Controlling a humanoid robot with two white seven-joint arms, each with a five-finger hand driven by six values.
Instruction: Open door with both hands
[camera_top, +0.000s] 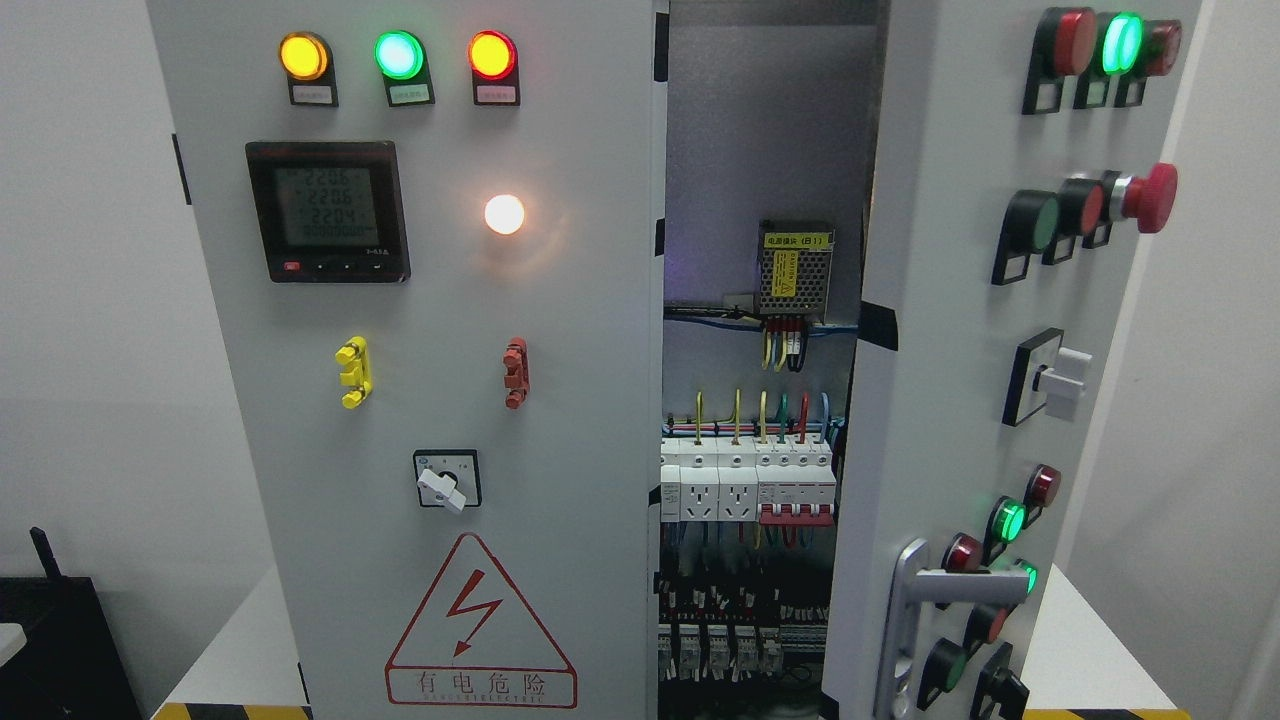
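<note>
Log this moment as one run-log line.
right door: ajar | left door: closed | breakers: exposed | hands: out of view

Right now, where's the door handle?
Head view, lower right: the silver handle sits on the half-open right door, beside the red and green lamps, right of the exposed breakers.

Black case (50, 640) low left; white wall (80, 300) behind; white table (1090, 650) under.
</note>
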